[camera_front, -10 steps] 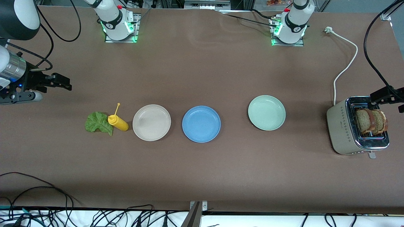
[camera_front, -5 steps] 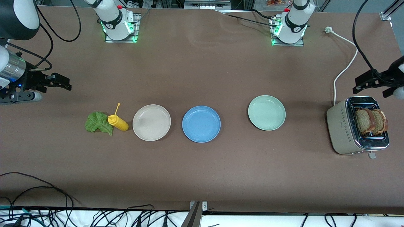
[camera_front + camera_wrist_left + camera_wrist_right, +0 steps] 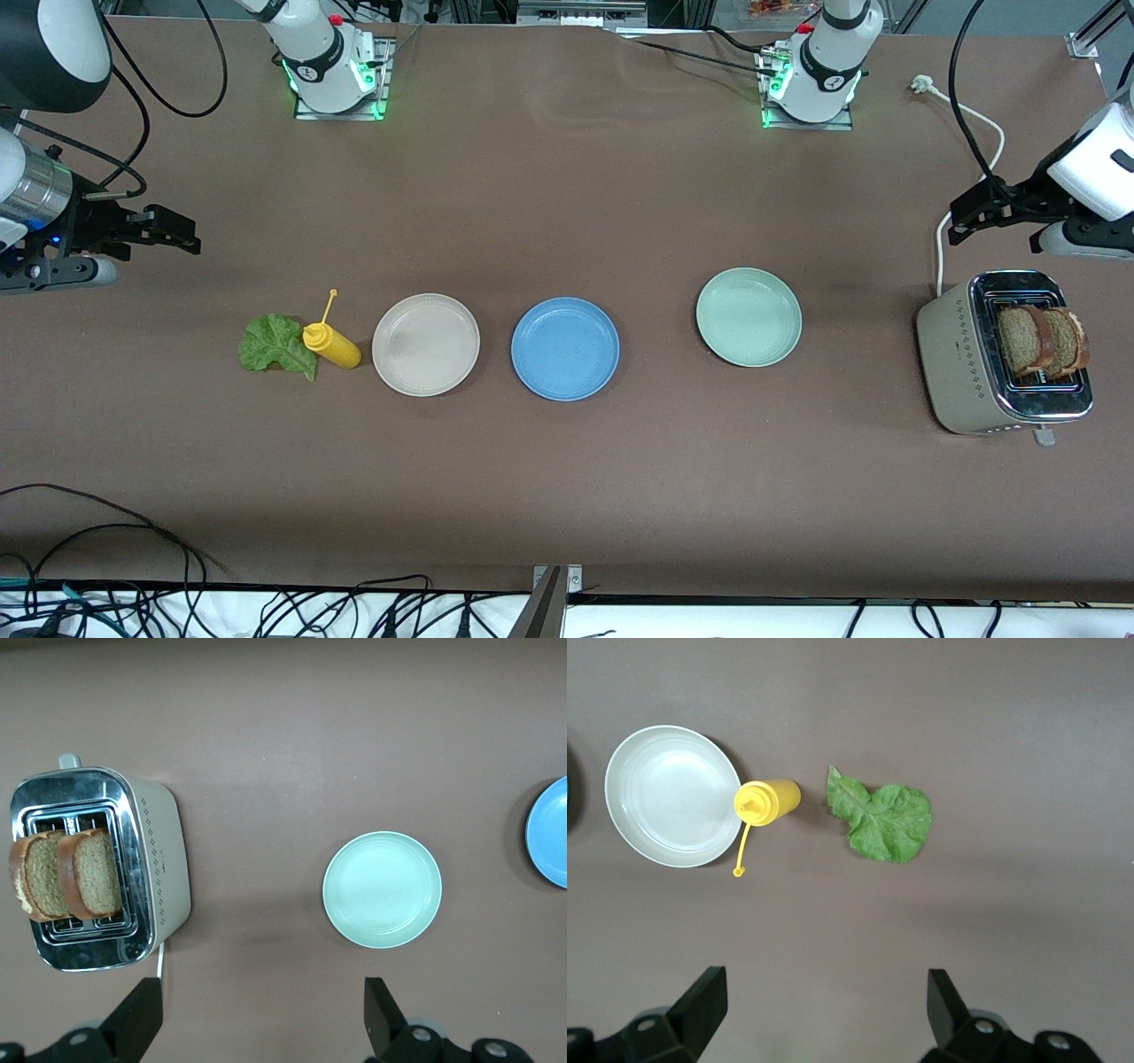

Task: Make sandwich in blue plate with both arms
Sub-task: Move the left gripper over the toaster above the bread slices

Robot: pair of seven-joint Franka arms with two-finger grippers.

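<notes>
Left gripper (image 3: 974, 211), jaws spread, empty, above the toaster (image 3: 1005, 354); right gripper (image 3: 164, 232) likewise, waiting. Bread slices (image 3: 1038, 340): light, crumbly; pinch upper edge.

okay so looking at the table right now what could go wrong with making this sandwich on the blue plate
Both bread slices stand close together in the toaster, so the open left tool might catch both or tip the toaster. The yellow bottle stands right beside the lettuce leaf, so the open right tool could knock it over. The blue plate sits between a beige plate and a pale green plate, so food could land on the wrong one.
</notes>
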